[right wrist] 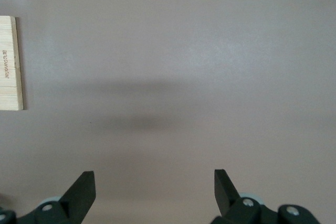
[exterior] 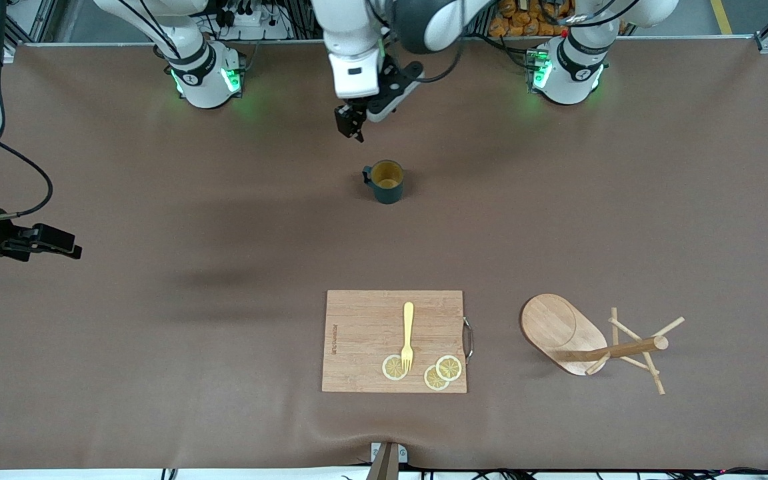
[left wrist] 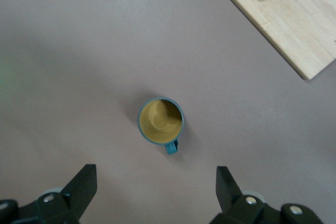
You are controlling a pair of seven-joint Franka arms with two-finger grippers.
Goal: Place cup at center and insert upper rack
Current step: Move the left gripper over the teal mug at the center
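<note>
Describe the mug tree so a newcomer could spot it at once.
Start at the cutting board near the front camera. Beside it, toward the left arm's end of the table, the mug tree stands upright. Its oval base, round post and thin pegs set it apart.

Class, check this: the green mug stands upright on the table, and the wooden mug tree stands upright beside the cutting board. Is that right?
Yes, that is right. The mug does stand upright, and so does the mug tree beside the cutting board, as the front view shows.
</note>
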